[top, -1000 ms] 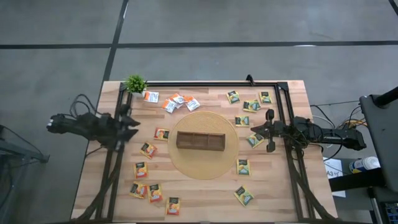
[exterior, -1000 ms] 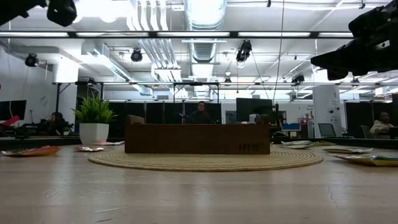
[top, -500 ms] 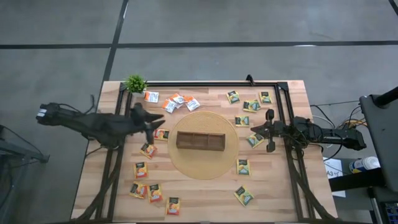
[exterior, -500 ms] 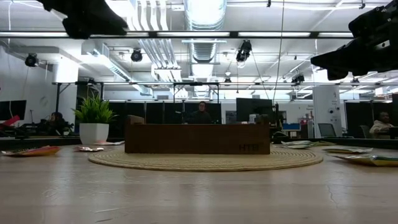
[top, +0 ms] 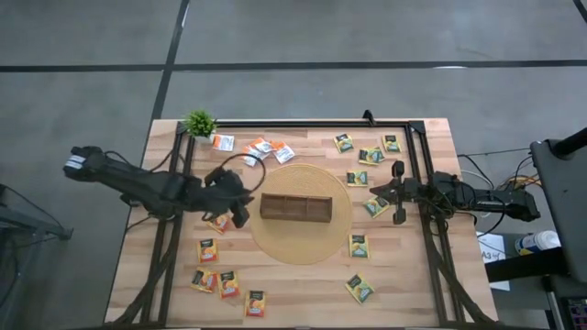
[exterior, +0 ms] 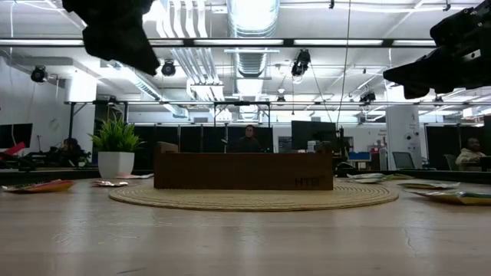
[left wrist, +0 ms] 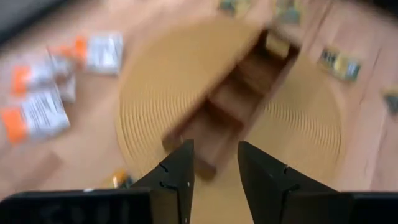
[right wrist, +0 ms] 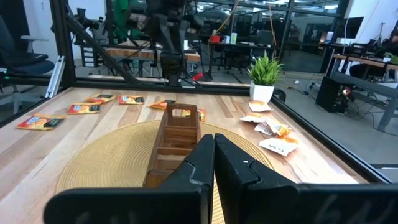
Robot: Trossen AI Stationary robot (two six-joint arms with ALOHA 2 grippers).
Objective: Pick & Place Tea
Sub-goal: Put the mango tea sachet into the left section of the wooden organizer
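Small flat square tea sachets [top: 359,245] — yellow-orange, white-orange, green — lie scattered; left end effector [top: 237,195] gapes, right end effector [top: 382,192] pinched closed.

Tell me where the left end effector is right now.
In the high view the left end effector hangs over the table's left half, just left of the wooden tray at the round mat's edge, above the yellow sachets there.

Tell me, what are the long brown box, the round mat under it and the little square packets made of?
The box looks like wood: matte brown, with thin walls splitting it into compartments. The mat seems to be woven straw or rope, judging by its tan rings coiled around the middle. The packets look like printed paper, flat and thin, though a foil lining can't be ruled out.
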